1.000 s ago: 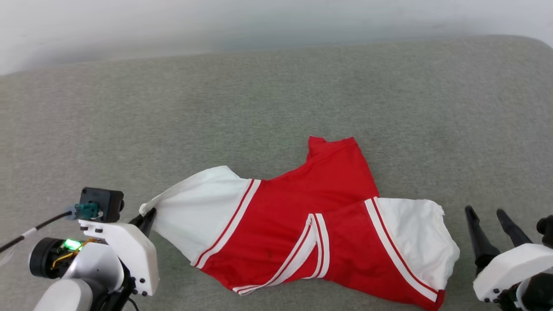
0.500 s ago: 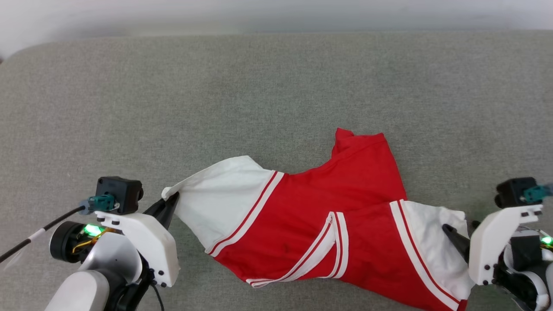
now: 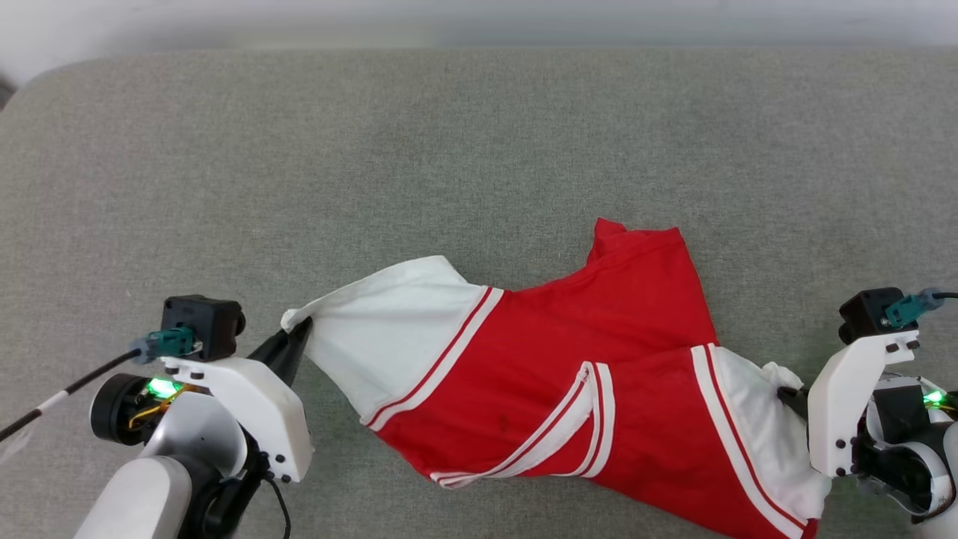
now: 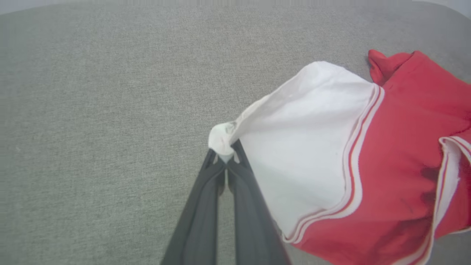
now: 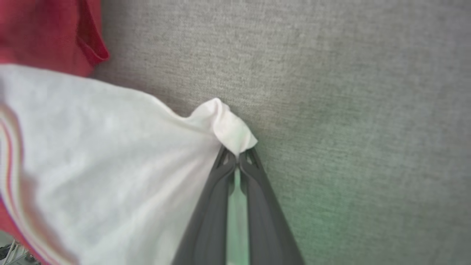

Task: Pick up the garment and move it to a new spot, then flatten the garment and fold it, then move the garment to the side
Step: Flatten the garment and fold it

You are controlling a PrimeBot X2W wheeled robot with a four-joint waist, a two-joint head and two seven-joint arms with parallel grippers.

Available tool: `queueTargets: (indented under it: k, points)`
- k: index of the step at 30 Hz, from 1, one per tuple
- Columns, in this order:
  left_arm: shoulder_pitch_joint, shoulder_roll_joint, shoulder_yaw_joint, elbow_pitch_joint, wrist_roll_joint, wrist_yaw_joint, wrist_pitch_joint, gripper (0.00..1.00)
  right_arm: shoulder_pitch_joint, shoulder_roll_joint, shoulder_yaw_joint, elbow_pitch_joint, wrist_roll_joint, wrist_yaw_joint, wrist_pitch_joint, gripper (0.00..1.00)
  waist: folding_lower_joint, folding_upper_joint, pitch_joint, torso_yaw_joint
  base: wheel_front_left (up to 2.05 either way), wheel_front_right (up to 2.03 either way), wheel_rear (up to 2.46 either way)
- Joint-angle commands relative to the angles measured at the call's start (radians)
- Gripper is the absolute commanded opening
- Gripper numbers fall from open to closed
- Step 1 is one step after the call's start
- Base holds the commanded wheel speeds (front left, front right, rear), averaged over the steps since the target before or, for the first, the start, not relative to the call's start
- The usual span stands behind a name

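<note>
Rumpled soft thin red garment [image 3: 569, 352] with white sleeves and striped trim lies on a nubby grey woven surface [image 3: 449, 150], left gripper [image 4: 225, 162] pinching one bunched sleeve corner, right gripper [image 5: 238, 156] clenching the other.

The garment [image 3: 569, 337], a red shirt with white sleeves and red-and-white striped trim, is lying rumpled and partly folded over itself, stretching across the frame's lower middle and lower right.

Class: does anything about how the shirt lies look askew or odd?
Yes: the garment lies twisted; its red body is folded over itself, striped trim crossing diagonally. The left gripper and right gripper each pinch a white sleeve tip.
</note>
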Motion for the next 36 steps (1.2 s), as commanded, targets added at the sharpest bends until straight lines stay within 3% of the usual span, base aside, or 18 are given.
queueTargets:
  k: [1, 9, 18, 28, 36]
  points:
    - [-0.004, 0.000, 0.009, 0.000, 0.001, 0.008, -0.008, 0.00, 0.023, 0.006, 0.012, 0.023, 0.004, 0.000, 0.002, 0.00, 0.0000, 0.0000, -0.011, -0.004, 0.00, 0.00, 0.00]
    - [-0.044, 0.015, 0.055, -0.017, -0.014, 0.027, -0.025, 0.00, -0.051, -0.029, -0.079, -0.103, -0.065, 0.000, -0.136, 0.00, 0.0000, 0.0000, -0.076, -0.030, 0.00, 0.00, 0.00]
    - [-0.278, 0.024, 0.103, 0.028, -0.015, 0.011, -0.054, 0.00, -0.246, 0.041, -0.167, -0.170, -0.199, 0.000, -0.292, 0.00, 0.0000, 0.0000, -0.091, -0.062, 0.00, 0.00, 0.00]
    - [-0.749, -0.019, 0.079, 0.247, 0.009, -0.055, -0.115, 0.00, -0.662, 0.048, -0.148, -0.045, -0.263, 0.000, -0.408, 0.00, 0.0000, 0.0000, 0.009, -0.060, 0.00, 0.00, 0.00]
    - [-1.045, -0.019, 0.079, 0.467, 0.046, -0.099, -0.217, 0.00, -0.970, 0.062, -0.129, 0.104, -0.289, 0.000, -0.497, 0.00, 0.0000, 0.0000, 0.123, -0.066, 0.00, 0.00, 0.00]
